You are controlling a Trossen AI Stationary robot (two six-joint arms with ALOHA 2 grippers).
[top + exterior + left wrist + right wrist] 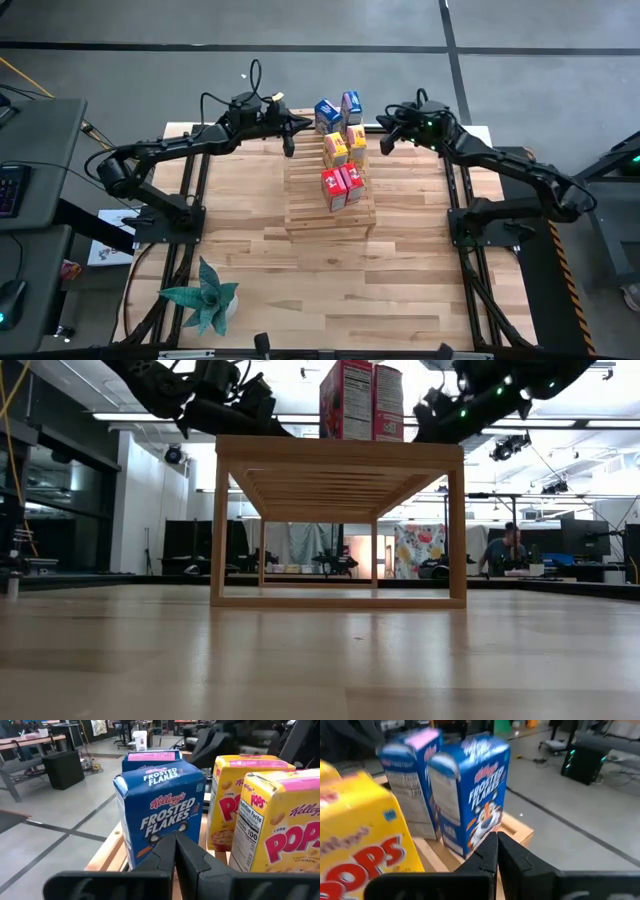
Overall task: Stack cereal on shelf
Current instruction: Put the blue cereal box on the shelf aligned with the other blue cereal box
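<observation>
The light-wood slatted shelf stands mid-table. Cereal boxes stand upright on it in pairs: two red on the near tier, two yellow behind them, two blue at the far end. My left gripper is shut and hovers just left of the shelf's far end. In the left wrist view it points level at a blue box. My right gripper is shut just right of the far end, facing the other blue box. Neither gripper holds anything.
A teal plant stands near the table's front left corner. Bare wooden tabletop lies in front of the shelf and on both sides of it. In the low view the shelf's open frame stands on the table with both arms above it.
</observation>
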